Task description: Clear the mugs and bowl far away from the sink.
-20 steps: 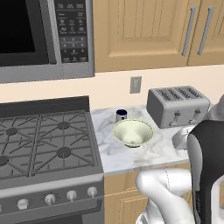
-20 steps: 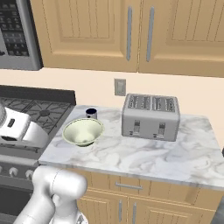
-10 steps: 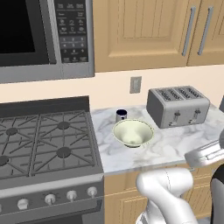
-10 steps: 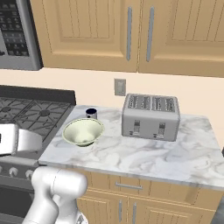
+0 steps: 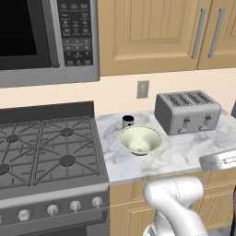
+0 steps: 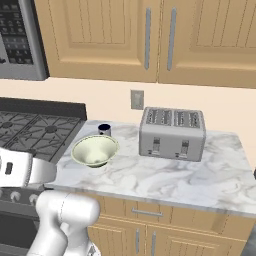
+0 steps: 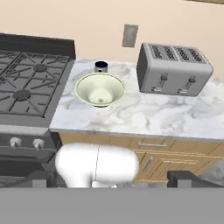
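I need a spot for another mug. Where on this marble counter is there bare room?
The widest bare patch is in front of the toaster, out to the counter front edge and right end. The stove-side end is crowded: the bowl sits there, with the navy mug close behind it.

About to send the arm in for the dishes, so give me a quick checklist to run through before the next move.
1. Bowl upright on counter, nothing in it: ok.
2. Navy mug upright behind bowl, by the wall: ok.
3. Whether mug touches bowl: cannot tell.
4. Toaster well apart from bowl: ok.
5. Gripper jaws wide, holding nothing: ok.
6. Green mug located: not ok.
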Controlling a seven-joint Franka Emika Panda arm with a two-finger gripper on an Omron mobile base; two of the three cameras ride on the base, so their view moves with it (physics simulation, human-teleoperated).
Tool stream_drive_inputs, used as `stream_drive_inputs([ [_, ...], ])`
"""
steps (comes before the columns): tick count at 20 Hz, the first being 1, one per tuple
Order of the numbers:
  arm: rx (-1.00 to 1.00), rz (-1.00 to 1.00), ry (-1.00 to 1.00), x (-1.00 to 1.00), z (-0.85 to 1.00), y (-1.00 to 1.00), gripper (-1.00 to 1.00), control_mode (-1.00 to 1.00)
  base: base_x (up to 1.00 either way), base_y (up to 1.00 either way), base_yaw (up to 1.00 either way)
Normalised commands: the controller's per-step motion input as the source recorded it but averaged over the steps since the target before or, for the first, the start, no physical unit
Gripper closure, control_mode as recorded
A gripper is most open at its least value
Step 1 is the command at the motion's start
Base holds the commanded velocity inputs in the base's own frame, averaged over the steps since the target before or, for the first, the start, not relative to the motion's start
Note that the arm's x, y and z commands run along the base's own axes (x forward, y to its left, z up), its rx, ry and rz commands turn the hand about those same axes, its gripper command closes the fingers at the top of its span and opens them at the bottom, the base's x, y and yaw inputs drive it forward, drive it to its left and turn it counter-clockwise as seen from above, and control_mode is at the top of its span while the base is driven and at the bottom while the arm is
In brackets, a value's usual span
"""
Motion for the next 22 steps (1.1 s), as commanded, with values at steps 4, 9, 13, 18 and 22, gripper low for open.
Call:
stream_drive_inputs([
  [4,0.02,-0.26,0.00,0.01,0.00,0.00,-1.00,-1.00,0.00,0.00,0.00],
  [9,0.00,-0.19,-0.02,0.02,0.00,-0.05,-1.00,-1.00,0.00,0.00,0.00],
  [13,0.00,-0.07,0.00,0.00,0.00,-0.11,-1.00,1.00,0.00,-0.59,-0.37],
  [18,0.00,0.00,0.00,0.00,0.00,0.00,-1.00,1.00,0.00,-0.58,-0.82],
  [22,0.00,0.00,0.00,0.00,0.00,0.00,-1.00,1.00,0.00,-0.33,-0.89],
])
